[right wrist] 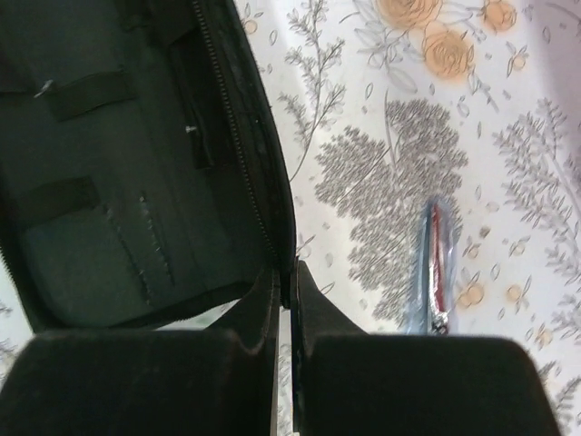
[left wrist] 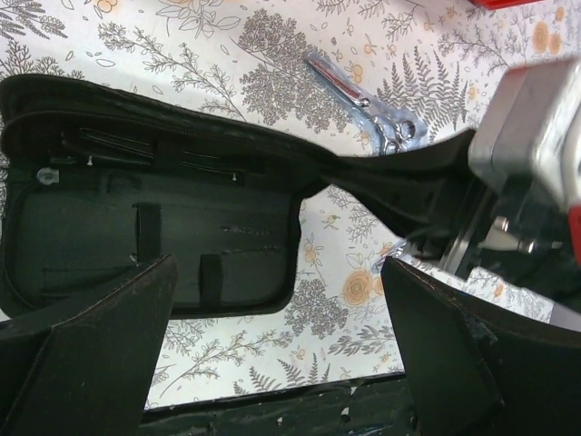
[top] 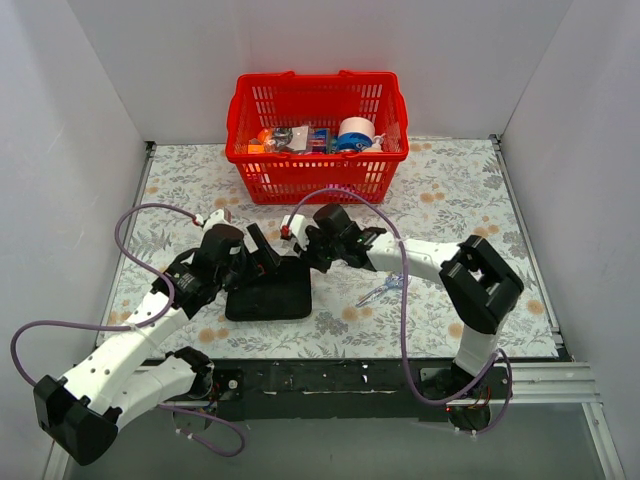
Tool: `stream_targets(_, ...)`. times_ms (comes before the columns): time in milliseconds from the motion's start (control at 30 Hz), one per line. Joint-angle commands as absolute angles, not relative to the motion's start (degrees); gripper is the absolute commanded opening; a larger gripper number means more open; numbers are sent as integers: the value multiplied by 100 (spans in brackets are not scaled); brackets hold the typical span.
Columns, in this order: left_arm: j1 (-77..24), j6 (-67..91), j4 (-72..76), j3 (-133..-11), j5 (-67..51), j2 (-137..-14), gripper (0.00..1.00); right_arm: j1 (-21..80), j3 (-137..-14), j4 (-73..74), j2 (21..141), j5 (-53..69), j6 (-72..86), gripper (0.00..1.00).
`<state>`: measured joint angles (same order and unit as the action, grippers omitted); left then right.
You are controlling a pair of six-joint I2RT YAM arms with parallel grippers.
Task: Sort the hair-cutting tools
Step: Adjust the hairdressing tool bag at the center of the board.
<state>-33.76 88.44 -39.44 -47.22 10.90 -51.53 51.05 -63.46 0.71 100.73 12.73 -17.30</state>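
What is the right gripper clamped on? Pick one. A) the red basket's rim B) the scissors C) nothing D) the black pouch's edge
D: the right gripper is pinched shut on the zippered edge of the open black pouch, while the scissors lie apart on the floral cloth.

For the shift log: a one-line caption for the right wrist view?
Right gripper pinching edge of open black pouch; scissors lie apart on floral cloth.
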Motion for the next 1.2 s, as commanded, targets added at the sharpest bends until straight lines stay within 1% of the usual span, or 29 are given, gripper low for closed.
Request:
stream_targets(0, -3384, 8745, -3946, -4588, 1037, -5019, 96, 4984, -7161, 771, 10686, 1626, -2540, 1)
stream_targets(100, -3384, 8719, -3911, -4553, 1028, -5019, 96, 4896, -7707, 1001, 10933, 1529, -2777, 1)
stream_targets(300, -3384, 8692, -3788, -4518, 976, -5106, 96, 4860, -8112, 1186, 10951, 1450, -3050, 1)
stream_targets(600, -3384, 8701, -3691, -4509, 984, -5247, 96, 4781, -7849, 572, 10662, 976, -2953, 1)
stream_targets(833, -3384, 8798, -3691, -4483, 949, -5203, 96, 4781, -8103, 835, 10740, 1195, -2787, 1)
stream_targets(867, -3384, 8815, -3691, -4465, 923, -5186, 96, 4781, -8112, 844, 10732, 1213, -2725, 3)
stream_targets(900, -3384, 8824, -3691, -4439, 923, -5177, 96, 4781, -8112, 835, 10679, 1213, -2681, 5)
stream_targets(1000, -3384, 8850, -3691, -4404, 905, -5168, 96, 4781, -8060, 826, 10504, 1099, -2575, 26)
stream_targets(1033, -3384, 8868, -3691, -4412, 905, -5168, 96, 4790, -8042, 800, 10442, 1012, -2549, 36)
stream_targets(1100, -3384, 8859, -3674, -4395, 905, -5168, 96, 4790, -7972, 800, 10249, 941, -2514, 47)
stream_targets(1133, -3384, 8877, -3674, -4386, 914, -5168, 96, 4790, -7937, 800, 10170, 853, -2514, 60)
stream_targets(1167, -3384, 8877, -3665, -4377, 923, -5159, 96, 4790, -7893, 791, 10082, 800, -2505, 62)
